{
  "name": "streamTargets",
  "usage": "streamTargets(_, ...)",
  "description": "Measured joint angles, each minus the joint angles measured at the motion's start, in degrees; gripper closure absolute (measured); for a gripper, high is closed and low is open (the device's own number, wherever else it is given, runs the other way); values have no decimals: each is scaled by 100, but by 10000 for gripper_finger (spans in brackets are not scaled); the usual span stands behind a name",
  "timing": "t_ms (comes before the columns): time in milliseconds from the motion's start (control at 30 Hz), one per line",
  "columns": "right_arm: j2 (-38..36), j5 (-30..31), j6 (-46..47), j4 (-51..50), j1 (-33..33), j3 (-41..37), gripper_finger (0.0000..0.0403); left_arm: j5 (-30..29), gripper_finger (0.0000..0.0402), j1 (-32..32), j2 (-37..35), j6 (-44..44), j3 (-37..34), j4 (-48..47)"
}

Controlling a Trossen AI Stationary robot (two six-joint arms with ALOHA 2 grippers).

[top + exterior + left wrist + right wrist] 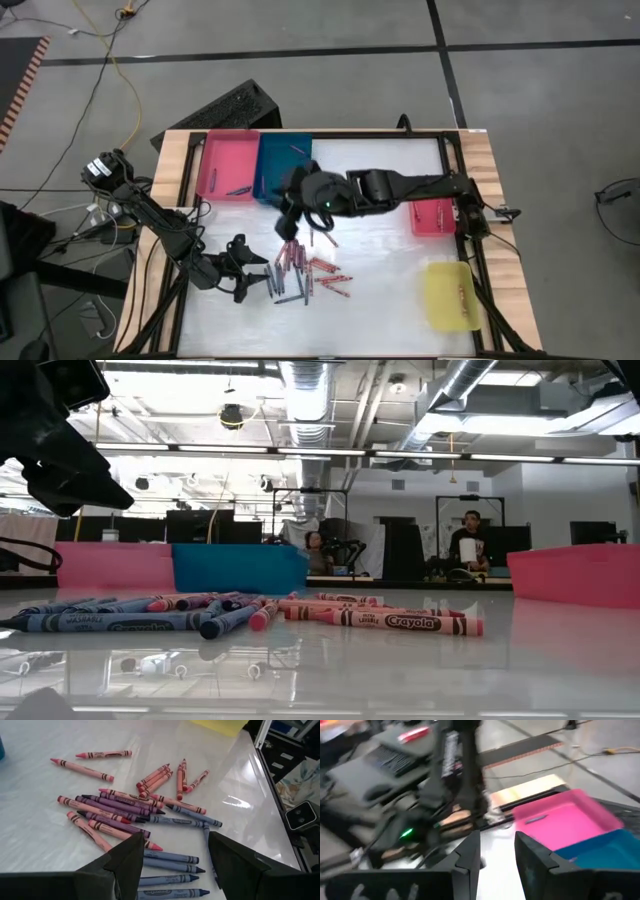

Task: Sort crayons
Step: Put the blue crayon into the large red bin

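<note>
White tabletop (pixel 380 300) filled most of my overhead view, framed by wooden edges, with grey floor and a yellow cable (pixel 128 80) beyond it. Along the far edge sat a pink tray (pixel 228 165) with a blue tray (pixel 272 160) touching its right side; a red tray (pixel 433 217) lay at the right edge, and a yellow tray (pixel 449 295) sat nearer, also on the right.

I saw the crayons (pixel 305 275) scattered in a loose heap near the middle of the table, slightly toward the near side, reddish ones to the right and far, grey-blue ones to the left and near. Two sticks lay in the pink tray, and another showed in the blue tray.

My left gripper (pixel 262 277) hung low just left of the heap, its fingers (pixel 127 862) spread apart and empty, pointing at the blue sticks. My right gripper (pixel 290 205) reached across from the right and hovered near the blue tray's near edge, just beyond the heap; its fingers (pixel 470 852) stood parted with nothing visible between them.

Across the room, at table height, I could make out a person (pixel 468 550) standing far off.
</note>
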Motion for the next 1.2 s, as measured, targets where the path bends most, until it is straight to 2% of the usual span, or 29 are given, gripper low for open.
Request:
streamTargets(200, -9, -288, -390, -462, 579, 0, 281, 98, 191, -2, 0, 1, 0, 3)
streamTargets(333, -9, -321, -313, -1109, 1025, 0, 281, 195, 191, -2, 0, 3, 0, 32)
streamTargets(533, 0, -7, 640, -2291, 1838, -27, 281, 481, 191, -2, 0, 301, 0, 389)
streamTargets(667, 6, 391, 1604, -2737, 2445, -510, 281, 804, 191, -2, 0, 804, 0, 777)
streamTargets(833, 2, 897, 2601, -2605, 3111, -1406, 281, 1003, 191, -19, 97, 1407, 181, 692)
streamTargets(933, 13, 1227, 3110, -2425, 3404, -1978, 281, 925, 191, -33, 304, 1805, 424, 471)
streamTargets(1067, 13, 1546, 3685, -2018, 3563, -2667, 281, 904, 191, -31, 750, 1916, 737, -185)
streamTargets(1200, 13, 1550, 3950, -1539, 3560, -3151, 281, 1350, 191, -46, 1275, 2090, 975, -590)
